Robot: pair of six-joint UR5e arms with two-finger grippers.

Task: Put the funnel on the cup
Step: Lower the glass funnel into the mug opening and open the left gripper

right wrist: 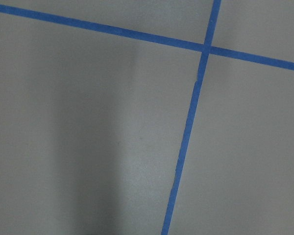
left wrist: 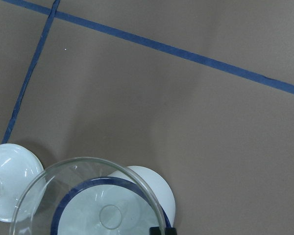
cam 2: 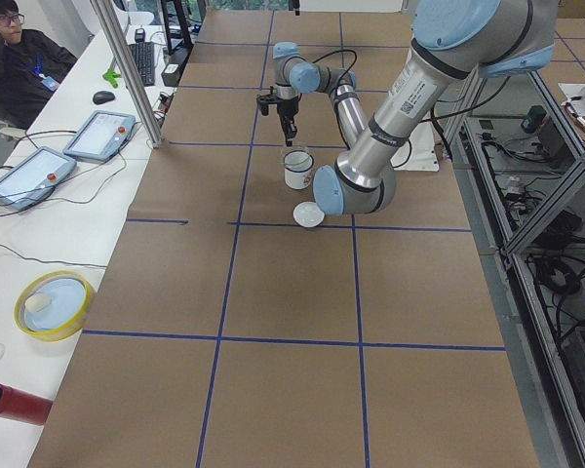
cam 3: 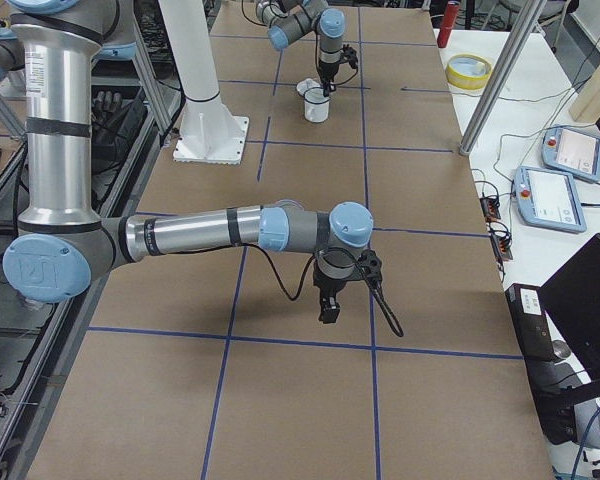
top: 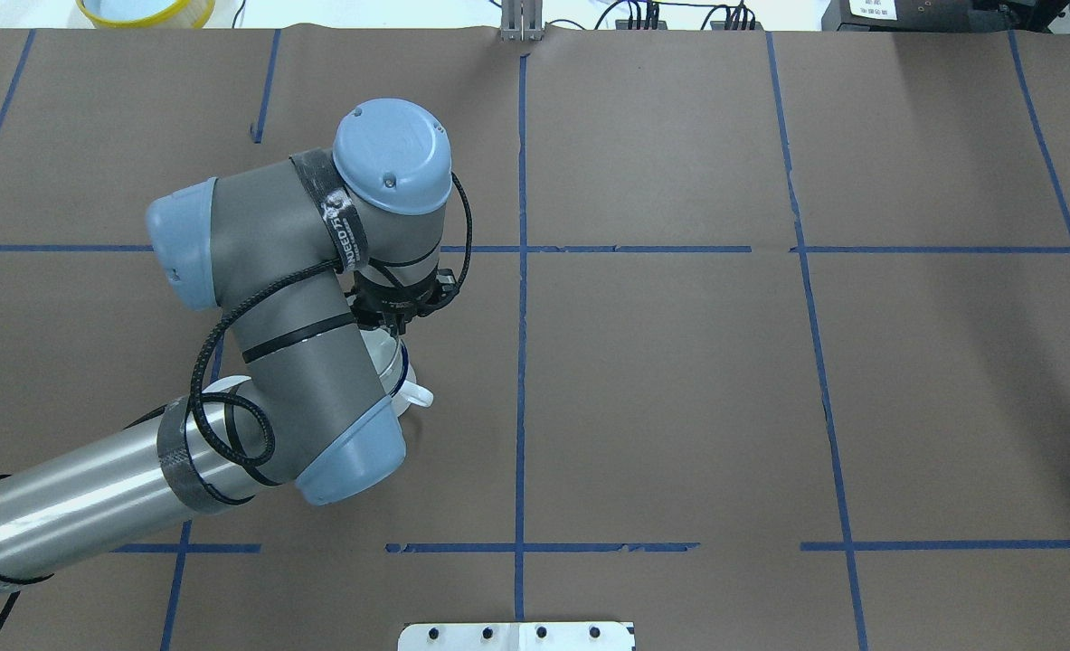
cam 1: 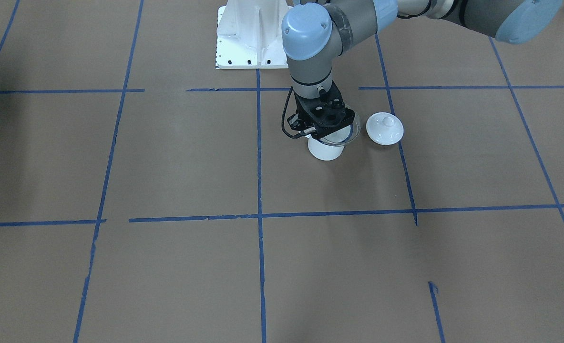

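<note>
- brown paper table (cam 1: 167,157), blue tape lines; the cup (cam 1: 326,150) stands upright, mouth open for a spout.
- left gripper (cam 1: 321,128) pinches the funnel (cam 1: 351,135) by its rim, so the spout hangs free right over the cup; whether it's seated i cannot tell.
- white lid (cam 1: 384,128) lies just beside the cup, out of the way.
- right gripper (cam 3: 328,300) hangs well apart, likely idle; wide or narrow, i cannot tell.
</note>
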